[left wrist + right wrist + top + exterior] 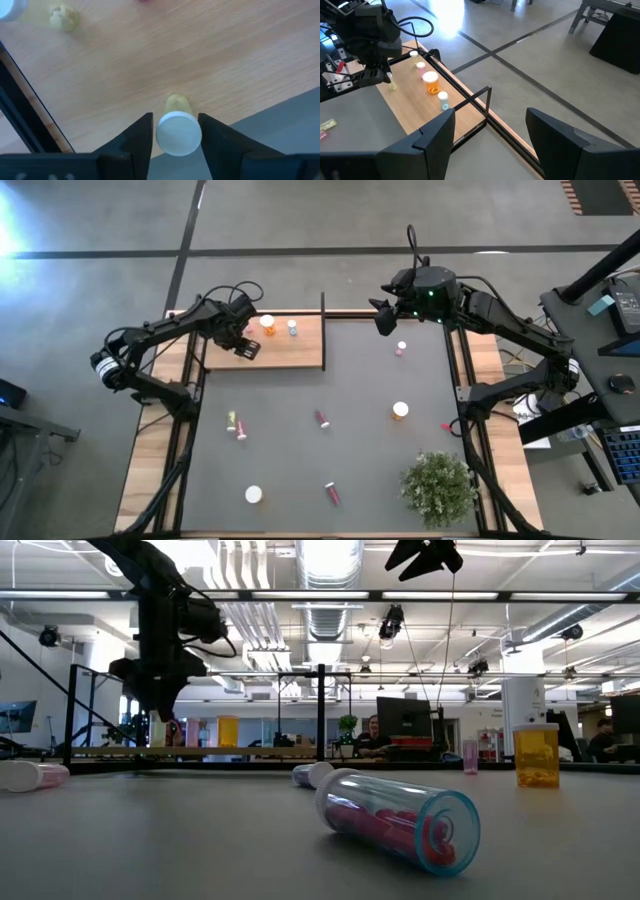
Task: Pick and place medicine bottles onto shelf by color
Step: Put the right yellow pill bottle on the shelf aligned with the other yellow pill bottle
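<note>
The left tool [175,137] closes on an upright yellow-green, white-capped medicine bottle [178,131] standing on the light-wood shelf [210,60] (near its edge); the right tool [487,132] hangs open.

Shelf [210,60] ahead of left gripper [176,131] held small bottles; orange bottle [268,325] stood to its side

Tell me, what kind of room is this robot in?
It looks like a big lab or workshop office. There are bare pipes and ducts on the ceiling, computer monitors on desks behind the table, and a plain concrete floor around it.
</note>
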